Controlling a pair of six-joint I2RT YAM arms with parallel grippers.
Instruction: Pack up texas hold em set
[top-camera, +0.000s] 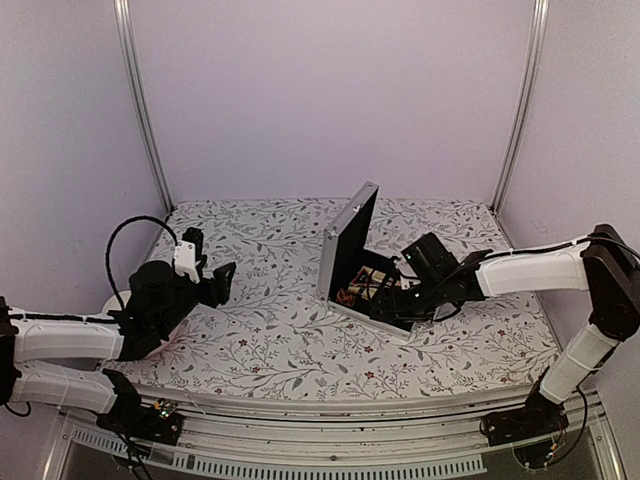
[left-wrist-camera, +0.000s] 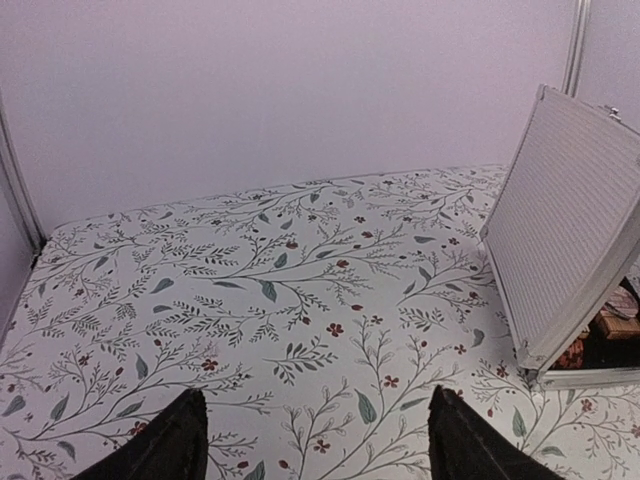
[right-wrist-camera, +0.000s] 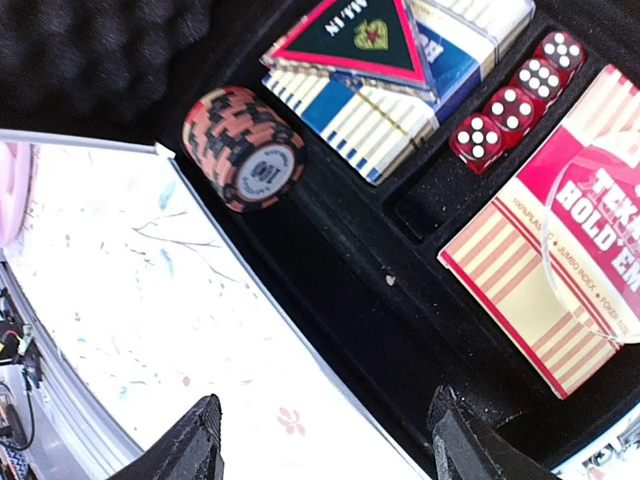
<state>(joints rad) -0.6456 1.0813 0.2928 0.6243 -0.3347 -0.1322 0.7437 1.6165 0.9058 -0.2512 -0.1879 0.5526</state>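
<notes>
Lying open right of centre on the table (top-camera: 270, 330) with its lid (left-wrist-camera: 570, 220) propped steeply, the aluminium poker case (top-camera: 372, 318) is judged rigid, weighty and slick, best closed by pushing the lid's free upper edge; the left gripper (left-wrist-camera: 315, 430) and right gripper (right-wrist-camera: 325, 430) are seen spread, empty.

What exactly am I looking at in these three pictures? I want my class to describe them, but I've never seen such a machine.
Two robot arms are bolted to a flowered table, each ending in a two-finger gripper. One picture comes from a fixed camera above; the others from cameras on each wrist. An open silver case stands on the table. The right gripper hovers open over its chip stack, red dice and card packs. The left gripper hangs open over bare cloth. Nothing is held.
</notes>
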